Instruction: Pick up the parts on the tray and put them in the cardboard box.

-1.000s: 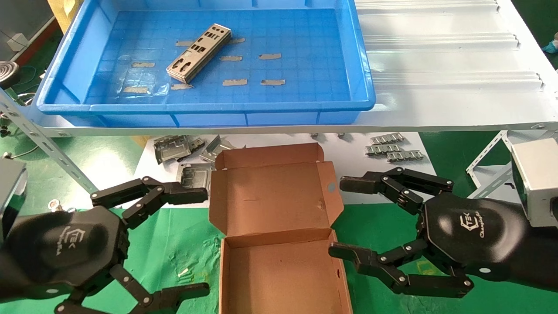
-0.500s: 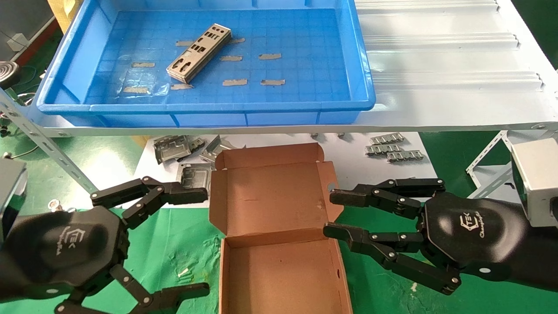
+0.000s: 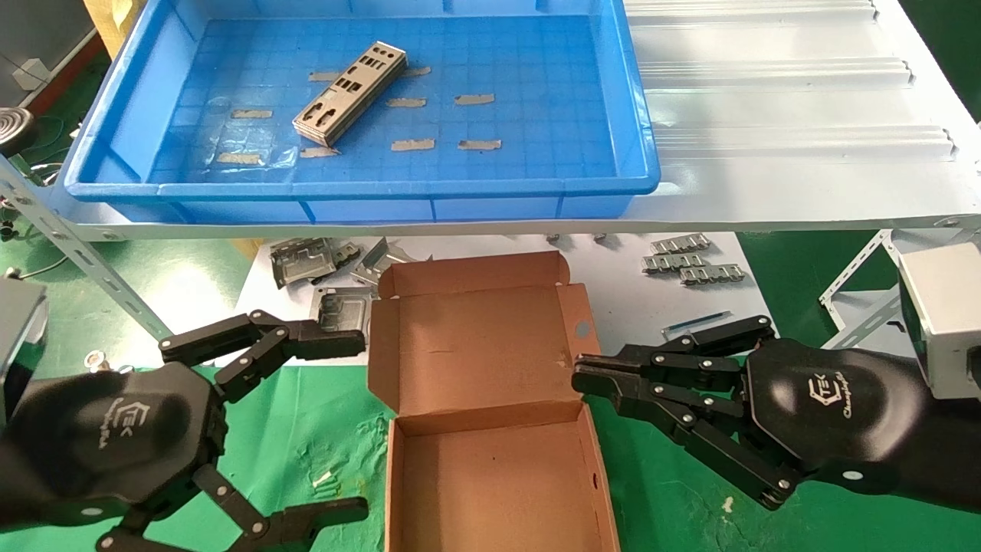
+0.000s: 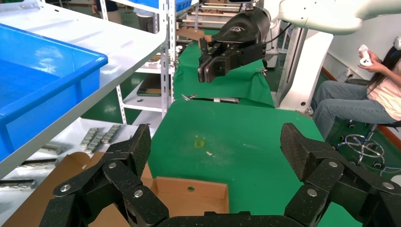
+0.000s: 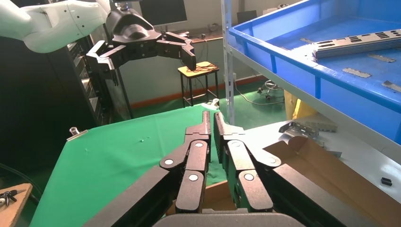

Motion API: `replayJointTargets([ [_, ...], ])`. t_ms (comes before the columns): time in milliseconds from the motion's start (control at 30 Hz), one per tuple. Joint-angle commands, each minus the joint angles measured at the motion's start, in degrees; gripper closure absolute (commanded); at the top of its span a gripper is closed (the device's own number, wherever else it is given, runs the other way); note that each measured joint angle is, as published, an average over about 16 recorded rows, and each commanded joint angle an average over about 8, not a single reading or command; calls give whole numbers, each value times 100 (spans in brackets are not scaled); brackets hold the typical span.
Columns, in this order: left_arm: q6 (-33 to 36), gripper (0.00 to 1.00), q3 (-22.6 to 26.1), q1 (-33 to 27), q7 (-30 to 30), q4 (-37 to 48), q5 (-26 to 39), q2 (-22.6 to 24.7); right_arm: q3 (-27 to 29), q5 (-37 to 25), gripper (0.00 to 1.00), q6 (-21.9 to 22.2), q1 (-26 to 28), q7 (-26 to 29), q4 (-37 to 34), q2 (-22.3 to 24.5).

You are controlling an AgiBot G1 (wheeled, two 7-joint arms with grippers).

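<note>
The parts (image 3: 350, 93), a thin stack of punched silver-grey plates, lie slightly left of the middle of the blue tray (image 3: 490, 184), long axis diagonal. Both grippers sit far below, flanking the empty cardboard box (image 3: 483, 399). The left gripper (image 3: 337, 422), fingers spread wide and empty, looks slightly nearer; the right gripper (image 3: 586, 372) has its fingers nearly shut on nothing.

black glossy grippers | silver screws | white logo | white arms
</note>
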Motion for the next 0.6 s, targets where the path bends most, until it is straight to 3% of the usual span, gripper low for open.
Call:
replayJointTargets([
  [33,13,0,-20,51,30,-20,-41,-13,0,0,100,0,0,0,0,0],
  [167,-129,0,120,-495,-225,153,313,101,0,0,100,0,0,0,0,0],
  [300,-314,0,443,-1527,-533,742,1043,476,0,0,100,0,0,0,0,0],
  [600,-748,0,1176,-3777,-270,3296,2667,1820,0,0,100,0,0,0,0,0],
])
